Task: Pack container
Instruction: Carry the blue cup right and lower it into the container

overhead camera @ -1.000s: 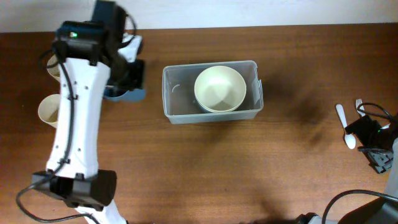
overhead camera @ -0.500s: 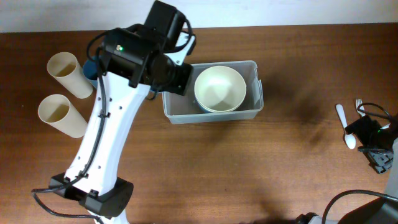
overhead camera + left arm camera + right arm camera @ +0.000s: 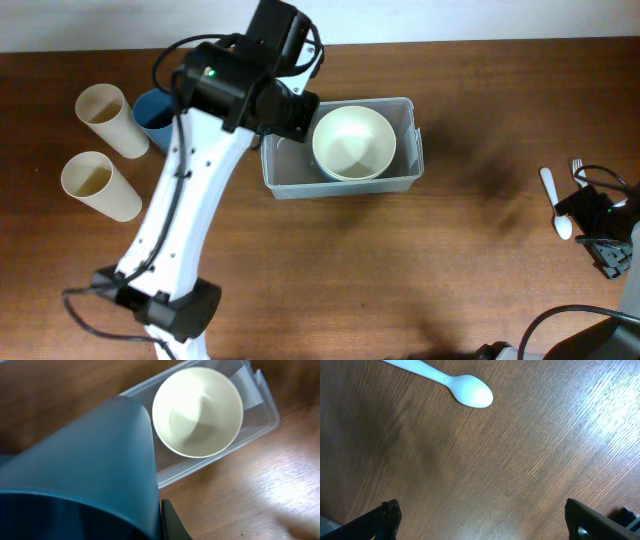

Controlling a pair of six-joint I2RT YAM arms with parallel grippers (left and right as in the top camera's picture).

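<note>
Brown wood grain covers the whole surface, and the container [image 3: 340,187] stands toward its far side, about midway across, with its long side running left to right. It is clear thin plastic with rounded corners and a rim, so I judge it light, somewhat flexible in the walls and smooth; it would likely slide on the wood if pushed at one end. A white bowl [image 3: 353,142] sits inside and fills the middle and right part, so only the left end is free. If the container itself must be taken, the rim of a long wall looks to me the best place, because the flat sides give jaws little to bite and a hard squeeze may bend them. The left gripper [image 3: 160,522] hangs over the left end of the container, and its jaws are closed on the thin wall of a blue vessel [image 3: 90,460] — cup or bowl, I cannot tell, as it is too near the wrist camera. The right gripper [image 3: 482,517] is well apart at the right edge, low over the wood near a white spoon [image 3: 469,391], with its jaws spread wide and holding nothing. Two paper cups [image 3: 103,118] and a blue cup [image 3: 152,112] lie at the far left.
</note>
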